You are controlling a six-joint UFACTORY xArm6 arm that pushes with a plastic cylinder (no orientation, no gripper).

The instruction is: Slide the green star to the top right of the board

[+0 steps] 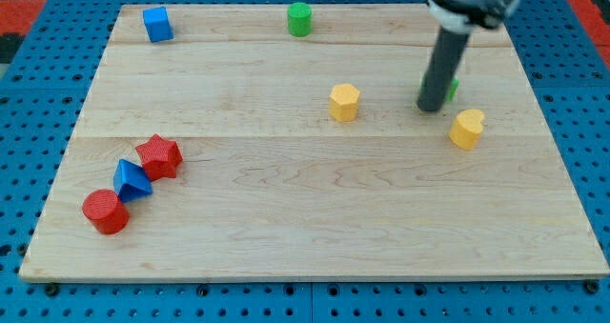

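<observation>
Rod without fingers, so no grasp to tell, sets my tip (pixel 431 107) on the worktop (pixel 286 228) against the mostly hidden green star (pixel 453 87), between yellow hexagon (pixel 344 102) and yellow heart (pixel 467 129).

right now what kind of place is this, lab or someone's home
Most likely a robotics lab test bench, not a home. A bare wooden board sits on a blue perforated mounting surface. Small moulded blocks such as the red star lie scattered on it. My tip rests beside a mostly hidden green block.
</observation>
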